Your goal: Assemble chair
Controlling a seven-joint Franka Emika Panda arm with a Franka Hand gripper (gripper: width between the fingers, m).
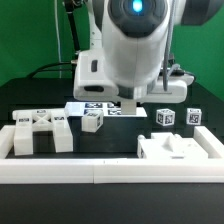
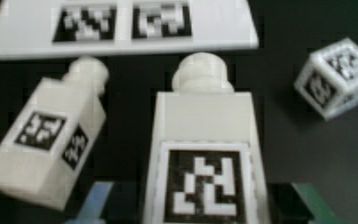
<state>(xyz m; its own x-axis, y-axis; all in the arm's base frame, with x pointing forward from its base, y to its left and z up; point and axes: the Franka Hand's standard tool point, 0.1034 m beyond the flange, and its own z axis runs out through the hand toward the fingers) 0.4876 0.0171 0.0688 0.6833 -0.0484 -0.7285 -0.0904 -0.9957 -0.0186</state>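
Observation:
In the wrist view a white chair post (image 2: 204,140) with a rounded peg end and a black-and-white tag lies lengthwise between my gripper's (image 2: 208,206) two fingers (image 2: 101,200), which are drawn in at its sides. A second, tilted post (image 2: 48,132) lies just beside it. In the exterior view the gripper (image 1: 128,102) is low over the table by the marker board (image 1: 92,107), and the lower end of the held post shows below the gripper. The blocky seat part (image 1: 180,148) lies at the front right and an X-shaped part (image 1: 40,126) at the left.
Two small tagged cubes (image 1: 165,118) (image 1: 193,117) stand at the exterior view's right; one cube (image 2: 341,76) shows in the wrist view. A loose post (image 1: 93,122) lies near the marker board (image 2: 123,25). A long low white rail (image 1: 100,172) runs along the front.

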